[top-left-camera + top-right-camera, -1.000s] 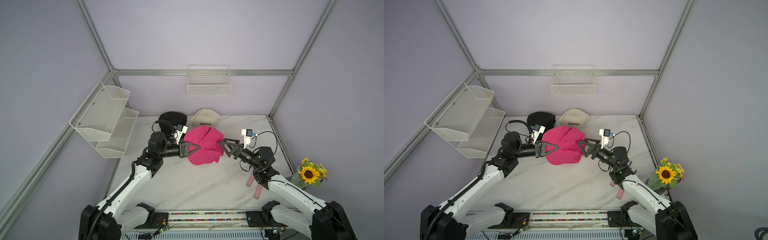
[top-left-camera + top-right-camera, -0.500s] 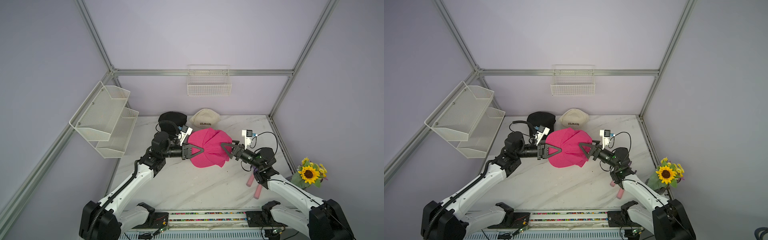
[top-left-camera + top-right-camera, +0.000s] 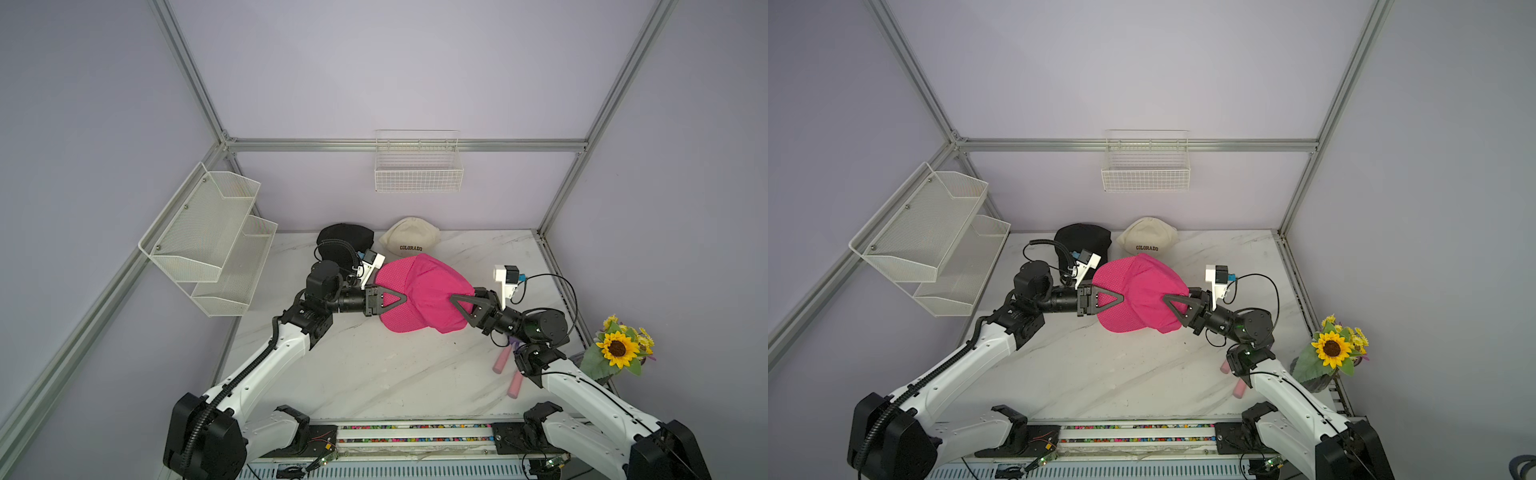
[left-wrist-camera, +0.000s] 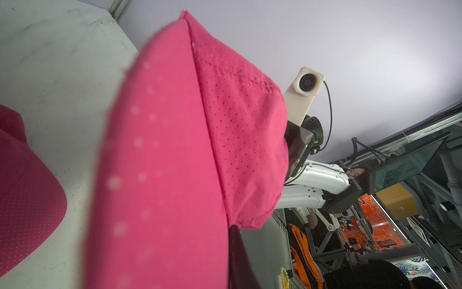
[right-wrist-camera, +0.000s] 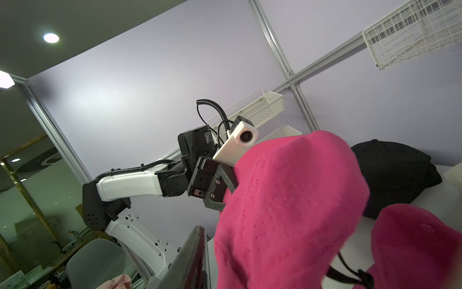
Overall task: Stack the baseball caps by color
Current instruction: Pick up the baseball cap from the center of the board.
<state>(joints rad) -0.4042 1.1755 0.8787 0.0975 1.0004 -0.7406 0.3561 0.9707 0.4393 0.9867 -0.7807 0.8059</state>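
A hot pink cap hangs above the table between both arms. My left gripper is shut on its left side; one dark finger shows against the cloth. My right gripper reaches over the cap's right edge. Its jaws stand narrowed round the cloth, with a gap beside the one finger that shows. A second pink cap lies on the table below. A black cap and a cream COLORADO cap sit at the back.
A white two-tier mesh shelf hangs on the left wall. A wire basket hangs on the back wall. A sunflower pot stands at the right edge. Two pink cylinders lie under my right arm.
My left gripper carried the pink cap to the right, onto my right gripper. The right jaws, wide open before, have narrowed round the cap's right edge.
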